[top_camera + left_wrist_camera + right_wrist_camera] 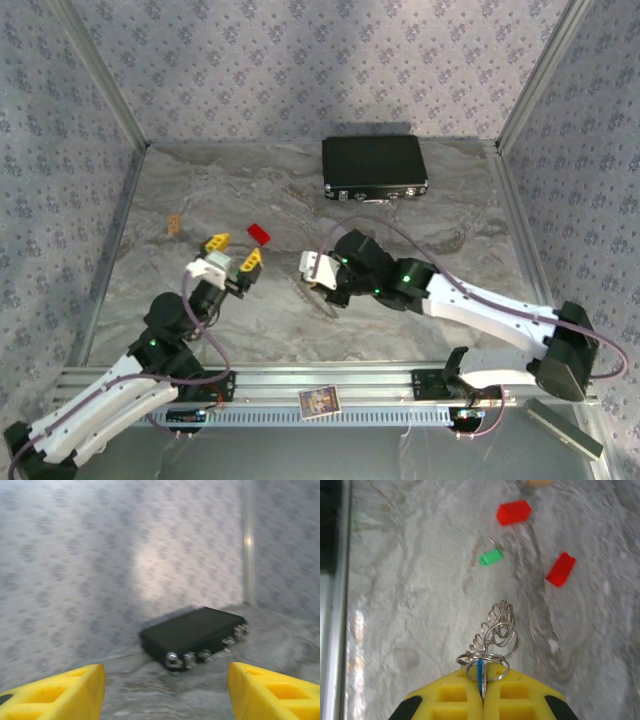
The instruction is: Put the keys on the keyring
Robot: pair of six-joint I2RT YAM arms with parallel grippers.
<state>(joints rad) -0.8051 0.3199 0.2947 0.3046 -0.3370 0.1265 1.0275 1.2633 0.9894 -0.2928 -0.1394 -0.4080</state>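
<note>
Marbled tabletop point(440, 215), job half done: the right gripper point(483, 682) is clamped on the blue key point(480, 670), the silvery keyring point(496, 630) coiled at its head, apparently threaded. Beyond lies the green key point(491, 557), loose, likely next. The left gripper point(234, 252) hangs open, empty.

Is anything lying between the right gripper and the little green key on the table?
Nothing visible does. The green-headed key lies on bare marble tabletop ahead of the right gripper, beyond the silvery keyring coils it holds; both red blocks lie off to the side.
</note>
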